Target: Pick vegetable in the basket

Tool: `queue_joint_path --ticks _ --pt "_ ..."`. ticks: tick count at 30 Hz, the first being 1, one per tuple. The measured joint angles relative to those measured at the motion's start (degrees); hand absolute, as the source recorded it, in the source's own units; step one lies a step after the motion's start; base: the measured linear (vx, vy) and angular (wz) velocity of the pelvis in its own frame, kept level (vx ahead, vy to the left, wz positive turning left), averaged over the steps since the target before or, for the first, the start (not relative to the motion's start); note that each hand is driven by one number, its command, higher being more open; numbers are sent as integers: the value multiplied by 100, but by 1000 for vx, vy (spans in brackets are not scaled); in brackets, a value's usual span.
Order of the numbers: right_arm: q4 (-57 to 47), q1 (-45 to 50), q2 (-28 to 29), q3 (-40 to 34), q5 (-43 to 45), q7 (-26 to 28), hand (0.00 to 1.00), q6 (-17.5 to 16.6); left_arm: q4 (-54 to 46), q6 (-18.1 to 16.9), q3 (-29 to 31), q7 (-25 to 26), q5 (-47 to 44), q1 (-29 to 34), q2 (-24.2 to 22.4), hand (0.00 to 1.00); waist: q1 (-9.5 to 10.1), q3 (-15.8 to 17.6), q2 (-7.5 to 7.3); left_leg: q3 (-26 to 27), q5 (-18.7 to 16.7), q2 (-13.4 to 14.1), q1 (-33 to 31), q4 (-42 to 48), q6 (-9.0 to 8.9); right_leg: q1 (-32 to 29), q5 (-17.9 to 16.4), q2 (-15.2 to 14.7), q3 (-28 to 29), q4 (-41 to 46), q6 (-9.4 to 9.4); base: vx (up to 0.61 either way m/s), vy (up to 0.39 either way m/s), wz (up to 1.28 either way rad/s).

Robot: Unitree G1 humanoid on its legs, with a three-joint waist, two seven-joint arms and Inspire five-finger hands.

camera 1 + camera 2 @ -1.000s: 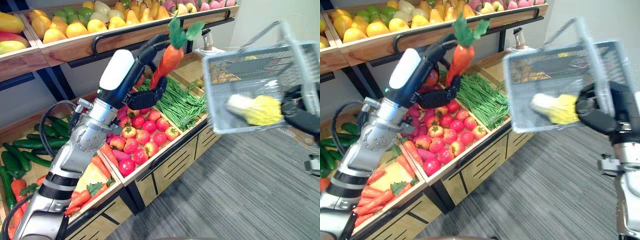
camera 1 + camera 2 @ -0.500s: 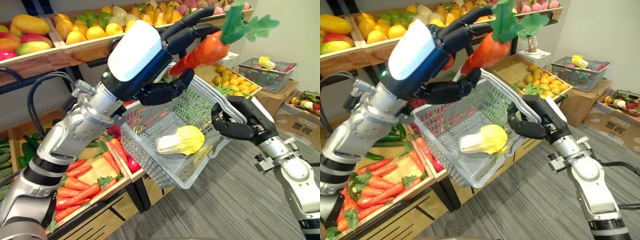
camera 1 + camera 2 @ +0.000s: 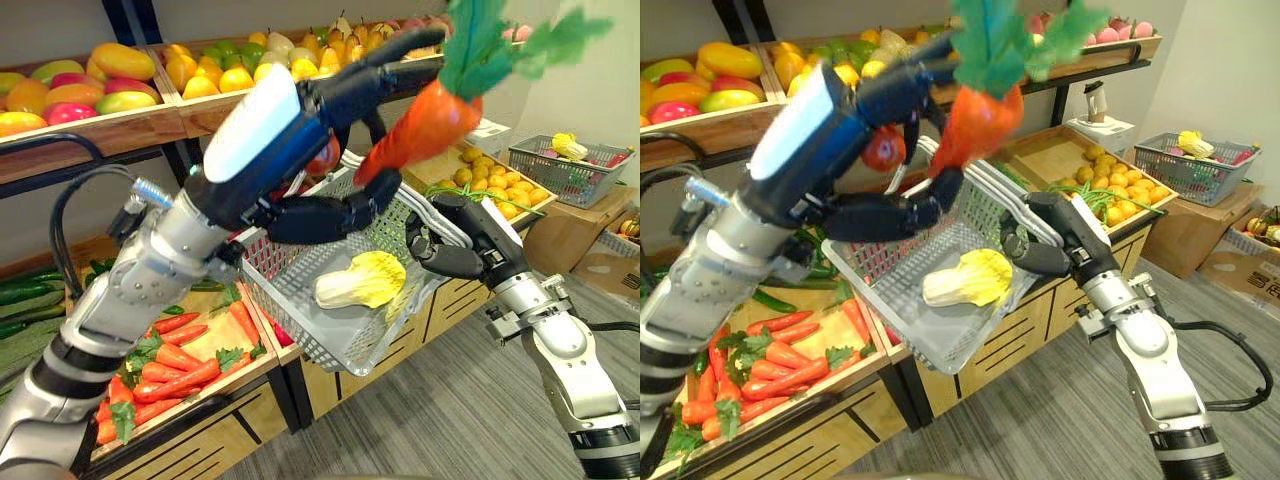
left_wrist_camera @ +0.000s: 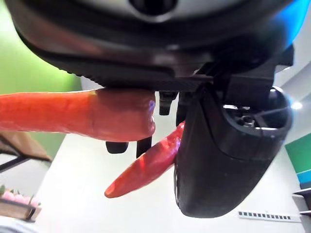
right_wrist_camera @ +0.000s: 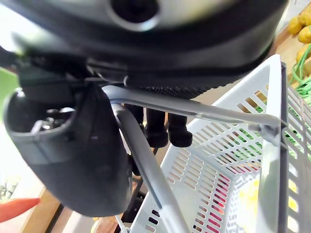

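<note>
Silver-grey arms (image 3: 150, 275), dark hands (image 3: 322, 216) (image 3: 466, 246) (white cover (image 3: 255, 120))

Carrots (image 3: 172, 378) on wooden produce stand (image 3: 215, 402)

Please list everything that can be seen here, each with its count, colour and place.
carrot: one, orange with green leaves, held high in the left hand
basket: one, light grey, carried by its handle in the right hand
cabbage: one, yellow-white, lying inside the basket
carrots: many, orange, lower left
cucumbers: several, dark green, far left
fruit: many, yellow, green and red, upper shelf
second basket: one, grey, on a brown box at right
left hand: one, dark, shut on the carrot
right hand: one, dark, shut on the basket's handle
</note>
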Motion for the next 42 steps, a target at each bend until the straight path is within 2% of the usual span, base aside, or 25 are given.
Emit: queue_joint_path --ticks 7,12,16,23,29,35,42 --pt "120 1 -43 -49 -179 -36 0 -1 -916 -54 150 -616 -354 817 501 0 98 -15 1 -133 18 -4 -52 -6 24 54 2 -22 -120 -75 -3 -32 -29 9" --pt "446 6 -54 -204 -179 -45 0 0 -1215 -97 515 -800 -804 1151 662 0 166 -16 1 -172 25 -7 -65 -4 33 63 7 -27 -155 -97 -9 -16 -20 4" --pt "530 8 -90 -242 -179 -50 0 0 -1225 -76 492 -911 -842 1384 668 0 143 -15 2 -178 25 -8 -72 -3 33 65 8 -28 -157 -109 -9 -8 -8 1" --pt "527 8 -163 -246 -178 -47 0 0 -1078 54 -23 -1121 -726 1518 715 0 112 -9 -7 -134 24 -8 -71 -1 32 41 17 -16 -103 -113 -13 -10 -9 -3" --pt "431 32 -351 -246 -171 1 0 -1 -506 274 -560 -1362 -678 1636 708 0 53 15 -27 39 20 0 -55 -1 27 -31 71 23 67 -124 -21 -35 -24 -15" --pt "-125 190 -573 -246 -59 151 0 -1 -11 443 -1031 -1516 -391 1634 664 0 -40 50 -35 241 6 5 -40 0 8 -126 106 66 252 -122 -22 -31 -21 -16" --pt "-643 190 -803 -242 403 525 0 -3 936 582 -1527 -1586 -13 1174 493 0 -107 87 -36 363 -15 12 -3 0 -24 -156 112 101 366 -122 -27 -20 -20 -9"
